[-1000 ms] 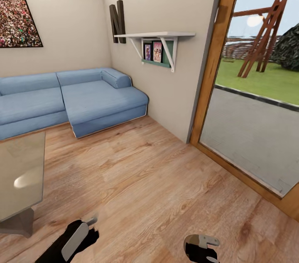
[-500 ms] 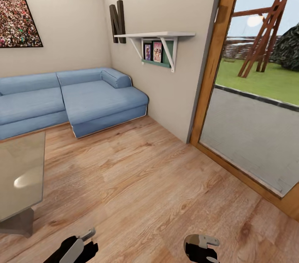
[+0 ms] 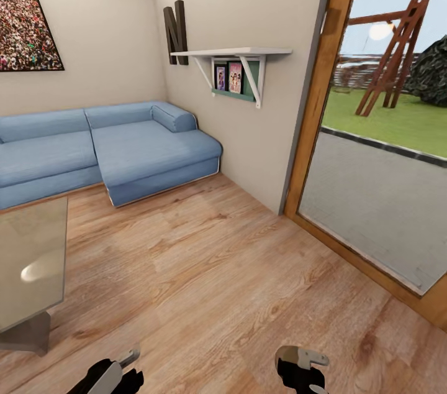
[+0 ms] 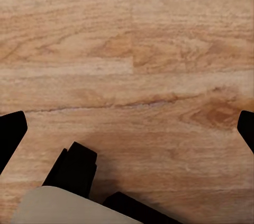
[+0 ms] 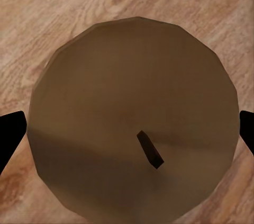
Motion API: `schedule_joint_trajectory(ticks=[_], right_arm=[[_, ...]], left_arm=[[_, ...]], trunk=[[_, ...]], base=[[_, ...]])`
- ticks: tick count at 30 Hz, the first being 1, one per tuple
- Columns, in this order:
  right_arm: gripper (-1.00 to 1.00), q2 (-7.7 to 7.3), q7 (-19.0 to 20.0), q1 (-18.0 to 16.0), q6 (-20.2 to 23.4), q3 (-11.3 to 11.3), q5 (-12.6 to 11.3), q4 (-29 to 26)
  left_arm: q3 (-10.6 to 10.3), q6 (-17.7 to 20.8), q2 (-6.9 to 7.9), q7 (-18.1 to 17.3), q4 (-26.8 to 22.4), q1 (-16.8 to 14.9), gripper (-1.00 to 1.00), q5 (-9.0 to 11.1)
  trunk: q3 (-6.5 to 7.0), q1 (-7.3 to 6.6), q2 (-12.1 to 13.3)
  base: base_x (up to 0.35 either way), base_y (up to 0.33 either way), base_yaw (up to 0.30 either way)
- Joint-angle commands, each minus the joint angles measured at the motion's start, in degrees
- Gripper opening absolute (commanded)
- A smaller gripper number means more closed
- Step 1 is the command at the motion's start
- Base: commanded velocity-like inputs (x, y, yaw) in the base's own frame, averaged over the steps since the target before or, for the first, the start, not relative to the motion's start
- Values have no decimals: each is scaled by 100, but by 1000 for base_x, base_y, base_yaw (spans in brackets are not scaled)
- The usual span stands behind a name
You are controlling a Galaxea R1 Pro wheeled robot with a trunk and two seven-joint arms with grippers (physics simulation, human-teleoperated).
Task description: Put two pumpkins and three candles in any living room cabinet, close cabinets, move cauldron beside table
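Observation:
A tan candle (image 5: 132,75) with a short dark wick sits between the fingers of my right gripper (image 5: 127,131), its top face toward the wrist camera, above wooden floor. In the head view the right gripper (image 3: 302,371) is low near the bottom edge. Nothing lies between the wide-apart fingertips of my left gripper (image 4: 127,128), which stands open over the floor, and it shows at the lower left of the head view (image 3: 115,374). The glass-topped table (image 3: 31,257) stands at the left. The pumpkins, the cabinet and the cauldron are out of view.
A blue corner sofa (image 3: 112,148) lines the far wall. A white wall shelf (image 3: 239,61) with pictures hangs on the right wall. A wood-framed glass door (image 3: 379,195) looks onto a yard. Open wooden floor (image 3: 217,270) stretches ahead.
My left arm has dropped lower toward the bottom edge of the head view. The right gripper has barely moved.

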Motion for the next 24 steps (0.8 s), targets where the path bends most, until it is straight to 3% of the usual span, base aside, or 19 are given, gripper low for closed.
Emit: schedule_joint_trajectory(ticks=[1,24], right_arm=[[-100,0,-26,-5,-21,49,-50,0],[-100,2,-26,-3,-24,51,-50,0]], left_arm=[[-44,8,10,48,-12,-2,100,60],[-49,-58,4,47,-9,-2,100,60]], trunk=[[-5,-1,-2],[-5,-1,-2]], base=[[0,0,0],[-32,0,18]])
